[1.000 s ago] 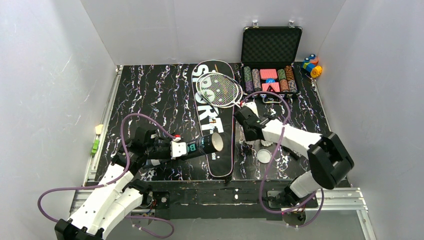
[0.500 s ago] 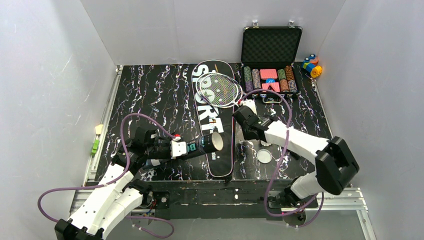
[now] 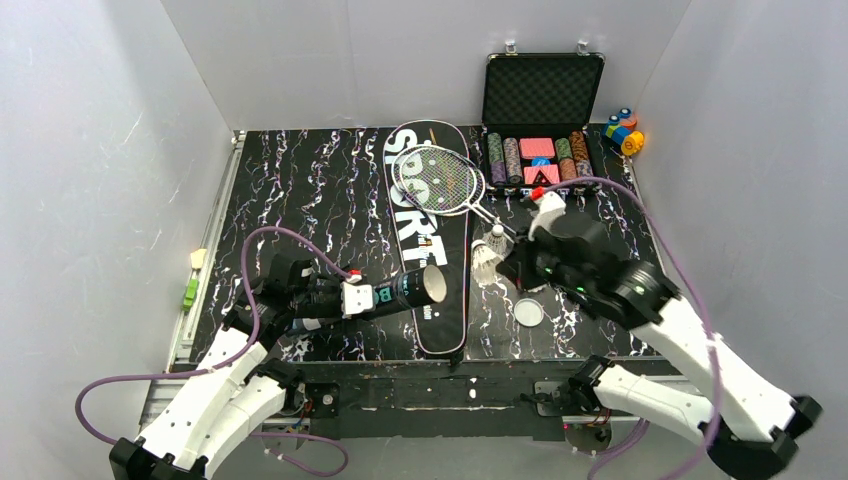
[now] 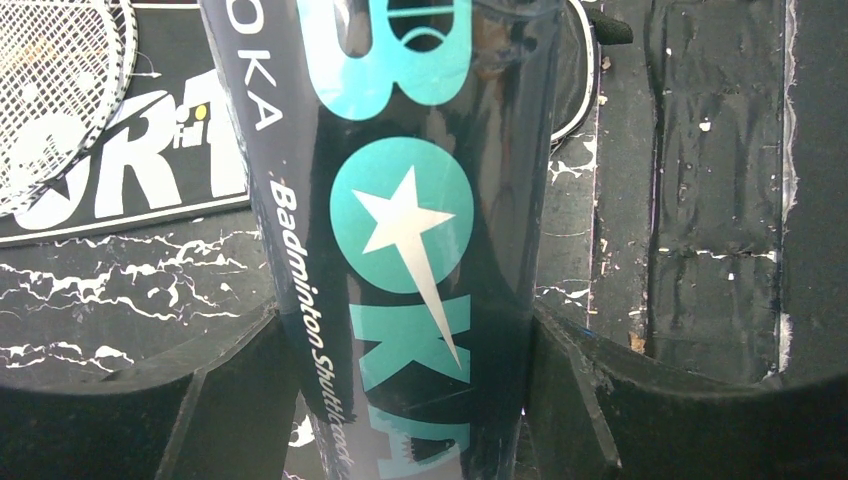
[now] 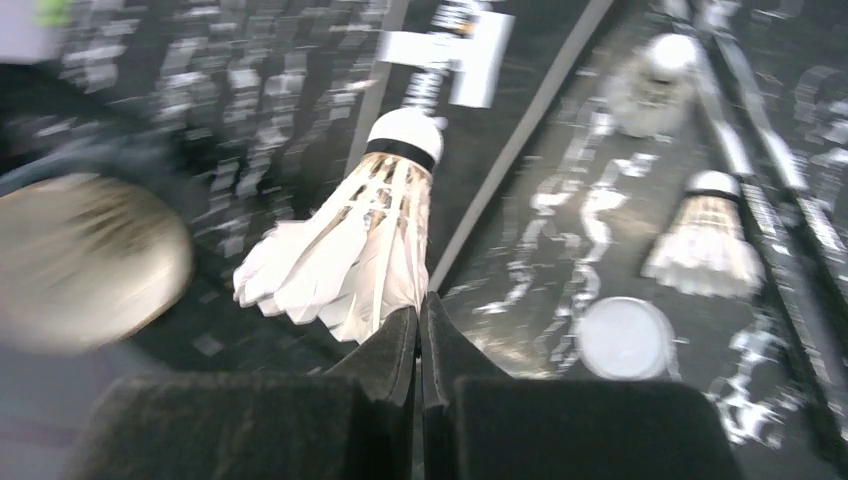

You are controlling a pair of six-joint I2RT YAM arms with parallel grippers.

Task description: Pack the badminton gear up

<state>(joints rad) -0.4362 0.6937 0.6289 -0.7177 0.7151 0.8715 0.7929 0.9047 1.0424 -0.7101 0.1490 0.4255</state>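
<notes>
My left gripper (image 4: 410,400) (image 3: 352,298) is shut on the long black tube (image 4: 420,200) (image 3: 400,291), which lies level with its open end (image 3: 433,285) pointing right. My right gripper (image 5: 420,312) (image 3: 503,266) is shut on the feather edge of a white shuttlecock (image 5: 345,250) (image 3: 487,260), held above the table just right of the tube's mouth (image 5: 85,262). Two more shuttlecocks (image 5: 705,238) (image 5: 655,85) lie on the table, one of them (image 3: 496,238) in the top view. The round lid (image 3: 528,313) (image 5: 625,338) lies flat nearby. Rackets (image 3: 440,178) rest on the black "SPORT" bag (image 3: 425,240).
An open black case of poker chips (image 3: 540,150) stands at the back right, with small coloured blocks (image 3: 625,130) beside it. Grey walls close in the table on three sides. Purple cables loop off both arms.
The right gripper has shut on a shuttlecock and lifted it off the table towards the tube's mouth, its arm swinging round to the right. The left arm and tube have not moved.
</notes>
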